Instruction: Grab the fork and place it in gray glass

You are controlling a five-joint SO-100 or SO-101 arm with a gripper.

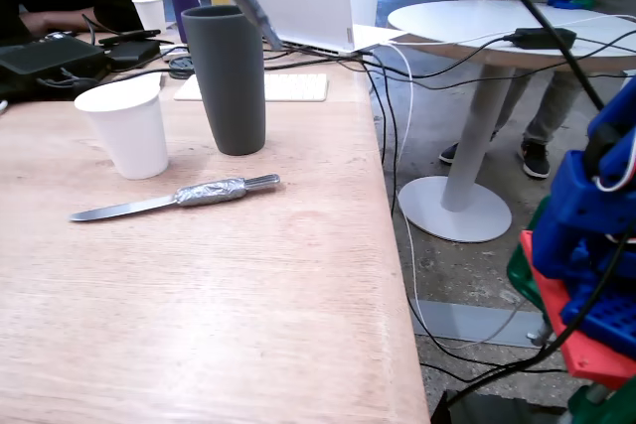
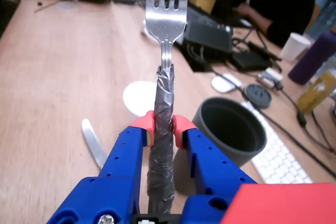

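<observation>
Fixed view. Gray glass (image 1: 226, 78): tall dark tumbler, upright on the wooden table (image 1: 199, 325), mouth open and unobstructed. Fork (image 1: 248, 2): foil-wrapped handle visible slanting down from the arm at the top edge, lower end just right of the glass, below rim level in the picture; tines out of frame. White paper cup (image 1: 126, 126): upright, just left of the glass. Foil-wrapped table knife (image 1: 174, 198): flat on the table in front of the glass, not involved.

Wrist view. Gripper (image 2: 163, 125): red-tipped jaws pinching the fork (image 2: 166, 19) at mid-handle, tines pointing away from the camera. Gray glass (image 2: 229, 132): open mouth lower right of the fork, offset from its line. White paper cup (image 2: 137, 95): partly behind the handle. Knife blade (image 2: 93, 142): left of the jaws.

Step in hand, judged: carry over the glass. Handle end should be centred over the mouth, clear of the rim, before the pinch is released; a rim strike could tip the glass.
</observation>
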